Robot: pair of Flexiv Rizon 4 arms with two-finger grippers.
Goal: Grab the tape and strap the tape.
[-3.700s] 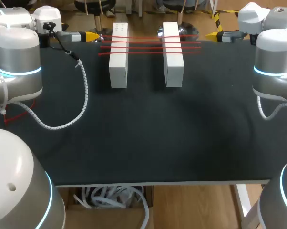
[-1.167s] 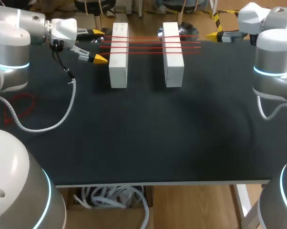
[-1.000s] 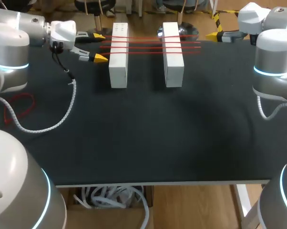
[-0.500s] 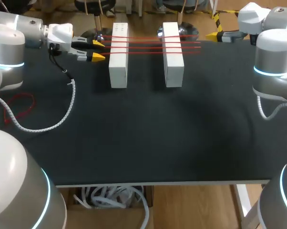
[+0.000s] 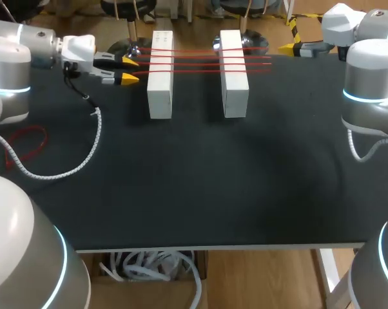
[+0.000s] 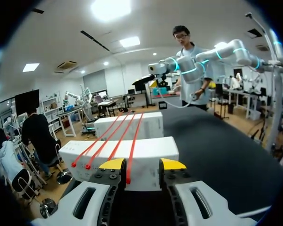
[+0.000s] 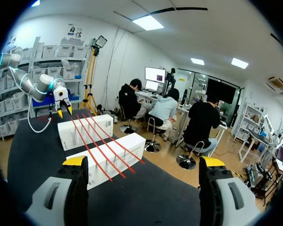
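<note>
Head view, left end effector (image 5: pixel 130 70) spread beside white box (image 5: pixel 160 87), marks possibly print

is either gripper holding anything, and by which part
Nothing held. Left gripper is open, the end of one red tape between its fingers, untouched; right gripper is open too.

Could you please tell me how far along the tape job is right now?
Done: nothing yet; the four red tapes lie across the two white blocks, none gripped. In hand: the left gripper is open at the tapes' left ends, one end lined up between its fingers, not pinched. Left: closing on that tape and strapping it; the right gripper sits open at the far right edge of the table, away from the tapes.
</note>
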